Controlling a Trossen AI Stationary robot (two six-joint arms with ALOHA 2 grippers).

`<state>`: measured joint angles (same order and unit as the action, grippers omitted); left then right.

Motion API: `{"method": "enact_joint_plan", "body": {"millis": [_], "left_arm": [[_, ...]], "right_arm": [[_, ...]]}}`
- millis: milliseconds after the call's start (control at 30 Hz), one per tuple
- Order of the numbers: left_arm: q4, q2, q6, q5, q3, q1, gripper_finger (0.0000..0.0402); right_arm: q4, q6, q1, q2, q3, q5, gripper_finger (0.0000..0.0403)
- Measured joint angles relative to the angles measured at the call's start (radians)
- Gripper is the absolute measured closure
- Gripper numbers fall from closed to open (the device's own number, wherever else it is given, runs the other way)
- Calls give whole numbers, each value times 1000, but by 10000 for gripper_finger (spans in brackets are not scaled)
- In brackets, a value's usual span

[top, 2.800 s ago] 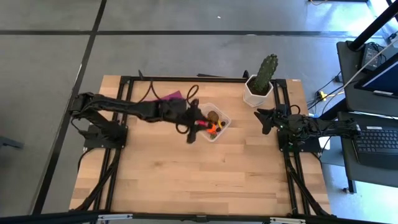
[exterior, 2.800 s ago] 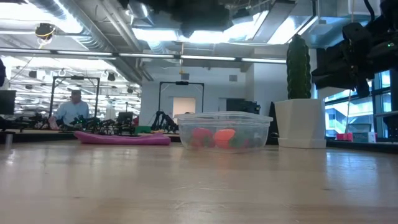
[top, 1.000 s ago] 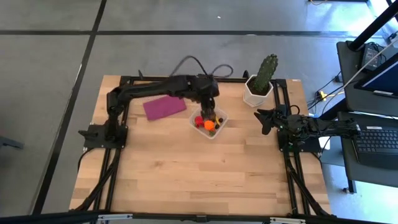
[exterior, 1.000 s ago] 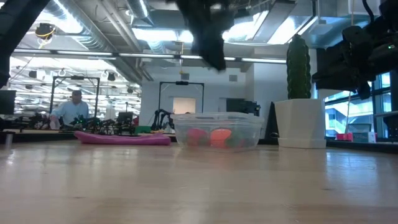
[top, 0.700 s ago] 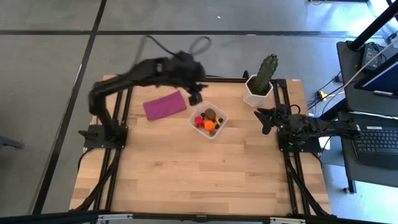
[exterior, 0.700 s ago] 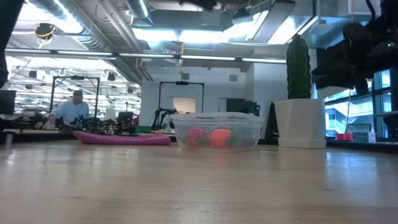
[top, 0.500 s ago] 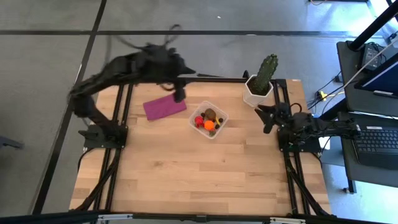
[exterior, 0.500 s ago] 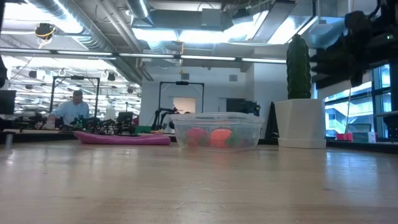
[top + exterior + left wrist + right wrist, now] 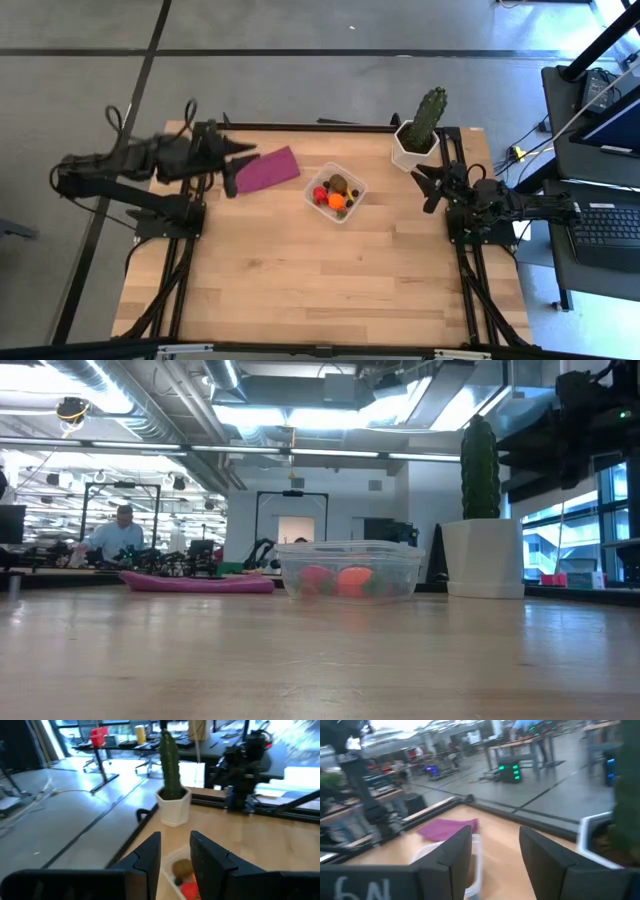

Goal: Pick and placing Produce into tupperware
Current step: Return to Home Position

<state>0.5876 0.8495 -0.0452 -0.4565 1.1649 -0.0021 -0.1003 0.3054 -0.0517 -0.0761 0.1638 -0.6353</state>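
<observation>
high view shows produce point(image 9: 335, 196) in tupperware point(image 9: 359, 183) — wrist views show both jaws parted, empty

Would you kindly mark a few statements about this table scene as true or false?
1. The produce lies inside the tupperware. True.
2. The left gripper holds a strawberry. False: it is open and empty, beside the purple cloth.
3. The cactus stands between the purple cloth and the tupperware. False: the tupperware is the middle one, and the cactus stands close to the right gripper.
4. The right gripper is open. True.
</observation>
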Motion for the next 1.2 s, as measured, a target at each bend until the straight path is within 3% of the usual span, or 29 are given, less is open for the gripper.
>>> {"method": "enact_joint_plan", "body": {"millis": [167, 433, 667, 900, 1200], "left_arm": [[-258, -208, -11, -19, -337, -38, 312], [-402, -429, 2, -271, -634, 15, 323], [-428, -546, 14, -273, -771, 72, 334], [-423, -593, 2, -135, -852, 92, 344], [-427, -602, 7, -129, -889, 92, 358]], "right_arm": [[2, -67, 64, 0, 0, -42, 234], [6, -146, 204, 0, 0, -46, 234], [1, -233, 318, 0, 0, -32, 234], [-19, -258, 405, 0, 0, 156, 234], [-6, -249, 487, 0, -29, 235, 234]]}}
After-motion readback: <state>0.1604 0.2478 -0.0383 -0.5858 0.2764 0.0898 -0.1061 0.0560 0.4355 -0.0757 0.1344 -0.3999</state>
